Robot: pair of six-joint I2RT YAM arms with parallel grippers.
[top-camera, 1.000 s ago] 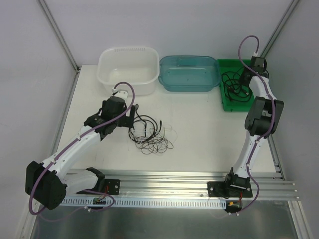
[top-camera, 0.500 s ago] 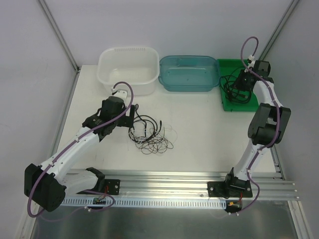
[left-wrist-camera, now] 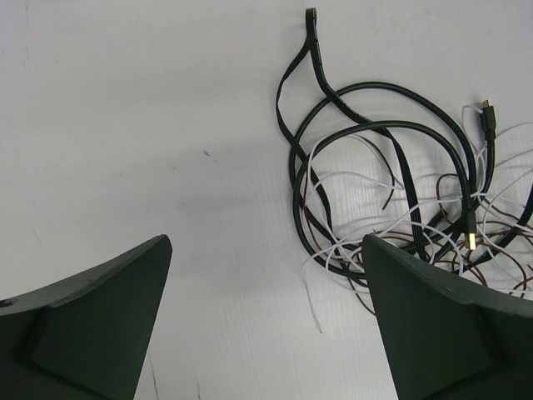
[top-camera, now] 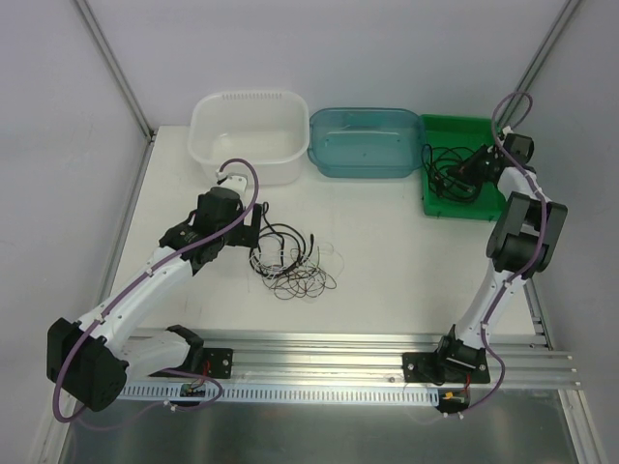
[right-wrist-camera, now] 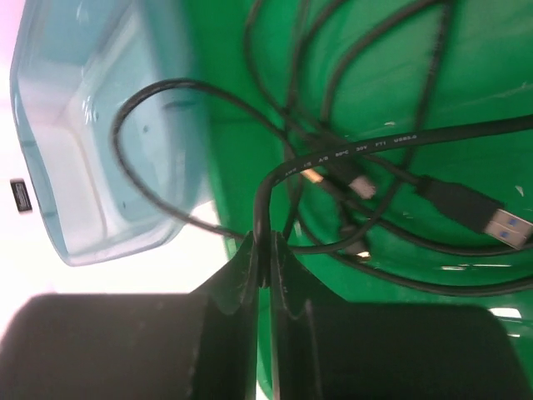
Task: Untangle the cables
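While over bin (top-camera: 455, 120), fingers (right-wrist-camera: 237, 287) around cable (right-wrist-camera: 366, 148)

Your right gripper (right-wrist-camera: 262, 250) has its two dark fingers (right-wrist-camera: 226, 287) pressed together, with one black cable (right-wrist-camera: 350, 150) pinched between the tips. That cable carries small white print and runs up and right from the pinch. It sits in a pile of black cables (right-wrist-camera: 366, 92) lying in the green bin (right-wrist-camera: 483, 100). A USB plug (right-wrist-camera: 500, 222) with a silver shell lies at the right, and two smaller plugs sit near the middle of the pile. One loop (right-wrist-camera: 125, 112) swings left across the clear blue bin (right-wrist-camera: 58, 167), which sits just beside the green one. Can't tell if the loop touches it.
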